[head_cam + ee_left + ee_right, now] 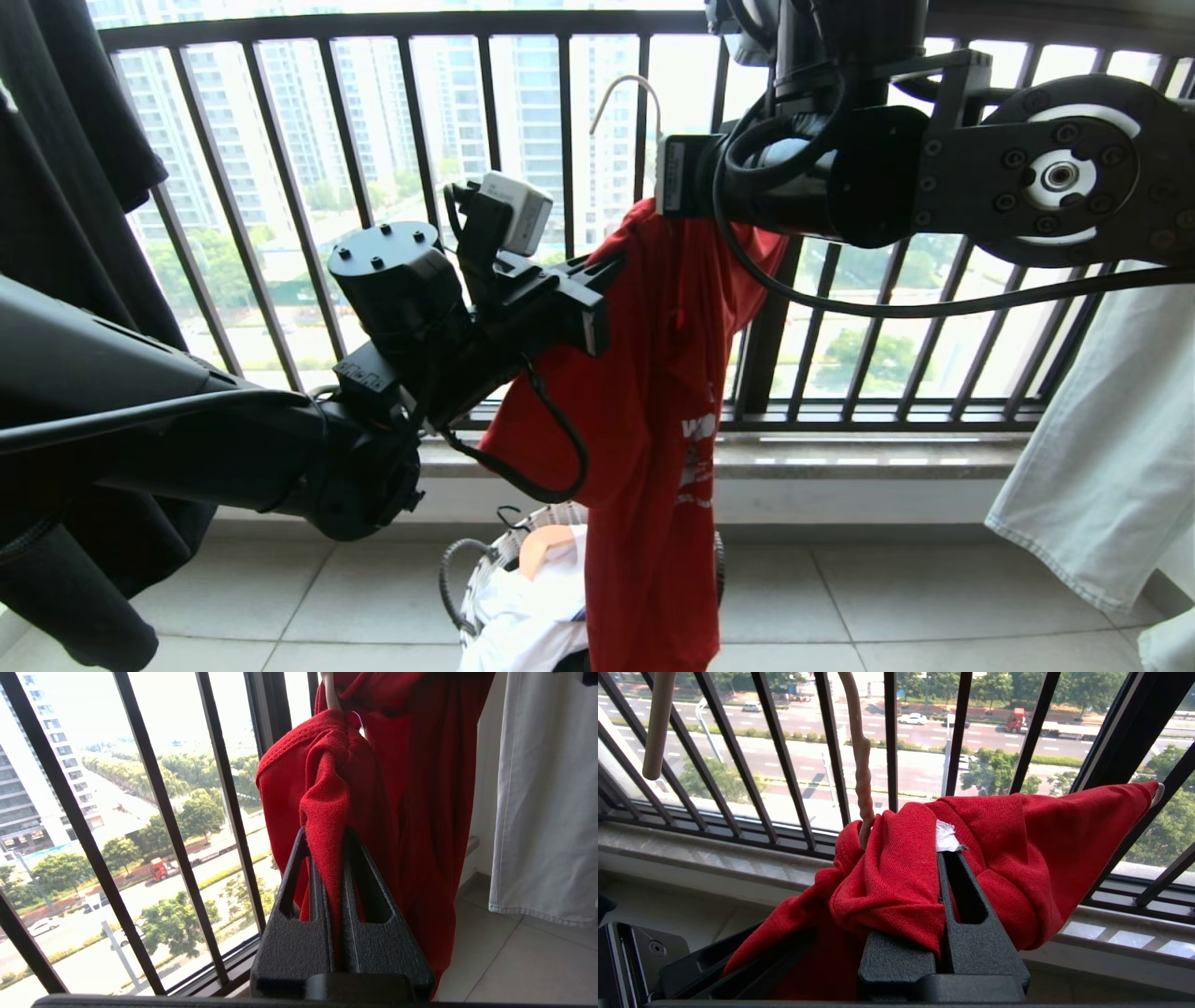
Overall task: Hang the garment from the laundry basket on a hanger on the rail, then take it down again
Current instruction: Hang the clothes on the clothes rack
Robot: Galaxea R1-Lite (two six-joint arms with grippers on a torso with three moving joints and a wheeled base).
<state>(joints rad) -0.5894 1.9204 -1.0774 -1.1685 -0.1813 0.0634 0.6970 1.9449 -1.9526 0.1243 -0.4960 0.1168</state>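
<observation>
The red garment (653, 420) hangs in a bunch in front of the railing, draped over the off-white hanger (627, 93), whose hook sticks up free above it. My left gripper (609, 271) is shut on a fold of the garment (327, 788) at its left shoulder. My right gripper (670, 191) reaches in from the right and is shut on the garment (896, 872) at the collar, beside the hanger's neck (863, 774). One hanger tip (1156, 794) pokes out of the cloth. The laundry basket (471, 569) stands on the floor below. The rail is out of view.
The black railing (560, 140) of vertical bars runs close behind the garment, above a stone sill (840, 453). A black T-shirt (56, 187) hangs at the left and a pale garment (1102, 448) at the right. White clothing (537, 607) lies in the basket.
</observation>
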